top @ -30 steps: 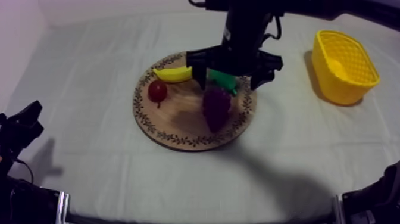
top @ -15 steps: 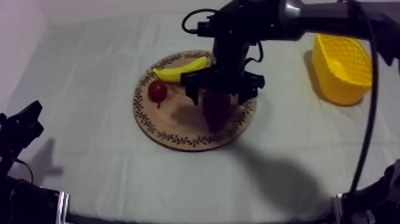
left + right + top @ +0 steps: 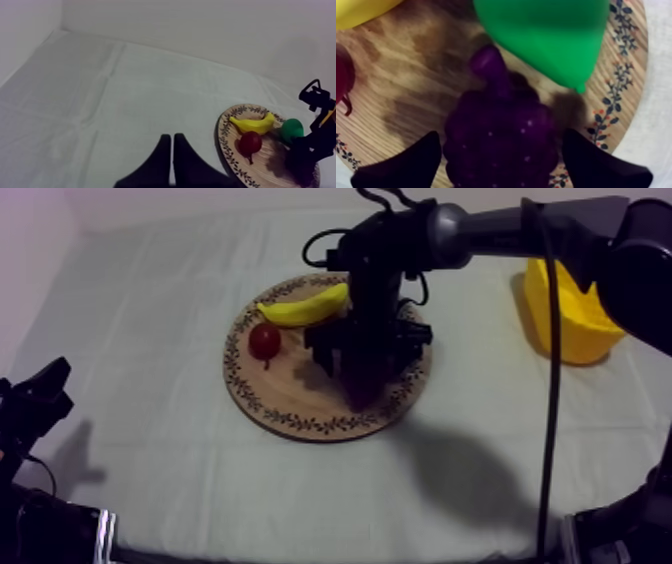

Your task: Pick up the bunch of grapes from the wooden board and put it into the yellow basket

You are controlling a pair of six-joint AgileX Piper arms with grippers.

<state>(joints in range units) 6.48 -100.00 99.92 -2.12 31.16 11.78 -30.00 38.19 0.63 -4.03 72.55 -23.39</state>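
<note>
The purple bunch of grapes (image 3: 501,142) lies on the round wooden board (image 3: 290,393), beside a green pear (image 3: 546,35). My right gripper (image 3: 501,136) is low over the grapes and open, one black finger (image 3: 401,165) at each side of the bunch, small gaps left. From above, the right gripper (image 3: 365,353) covers most of the grapes (image 3: 362,391). The yellow basket (image 3: 580,328) stands at the table's right, partly behind the arm. My left gripper (image 3: 172,157) is shut on nothing, low at the left (image 3: 35,403).
A banana (image 3: 305,308) and a small red fruit (image 3: 264,341) lie on the board's far and left parts. In the left wrist view the board (image 3: 226,142) carries the banana (image 3: 252,123), red fruit (image 3: 249,142) and pear (image 3: 291,130).
My right gripper has come down over the grapes, from above the board to fingers beside the bunch. The arm now hides the pear from above. The left arm has not moved.
</note>
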